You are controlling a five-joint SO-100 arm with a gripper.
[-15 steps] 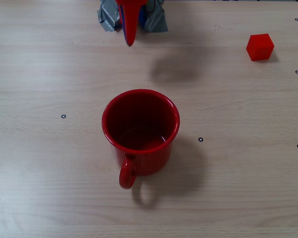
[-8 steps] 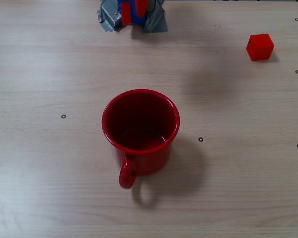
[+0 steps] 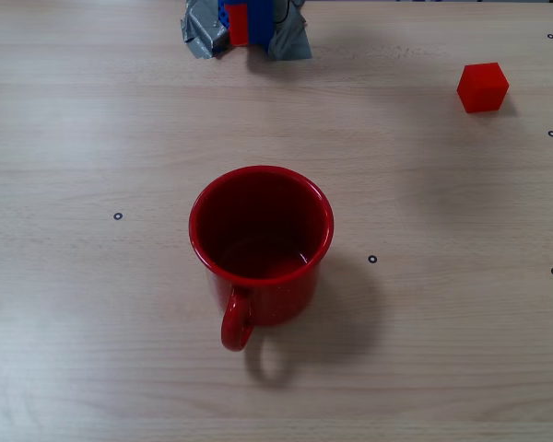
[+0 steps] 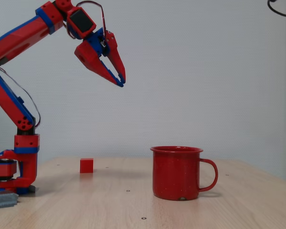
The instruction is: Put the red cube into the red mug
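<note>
Side elevation: the jaws (image 4: 119,80) hang high in the air, pointing down and toward the mug's side, their tips drawn nearly together with only a sliver of gap between them; they hold nothing. The red and blue arm (image 4: 19,36) folds back to its base (image 4: 19,169), which stands at the edge of the tabletop (image 4: 133,205). In the overhead fixed view only that base (image 3: 246,23), fixed down with grey tape (image 3: 201,37), shows at the top edge.

The red cube (image 4: 86,165) rests flat on the tabletop, far below the jaws and a little toward the base side of them in the side view. From above, the red cube (image 3: 482,87) sits near the upper right corner, well apart from the red mug (image 3: 261,241) and off to the right of the base. Nothing touches it.

The red mug (image 4: 178,172) stands upright, mouth open and empty, handle toward the bottom of the overhead view.

Handling, as a judgement: the cube looks light, rigid and matte, so slip should be slight. Two opposite flat faces offer the best hold, taken from above with the jaws opened wider than the cube. The mug's mouth is far wider than the cube, so release over it should be forgiving.
</note>
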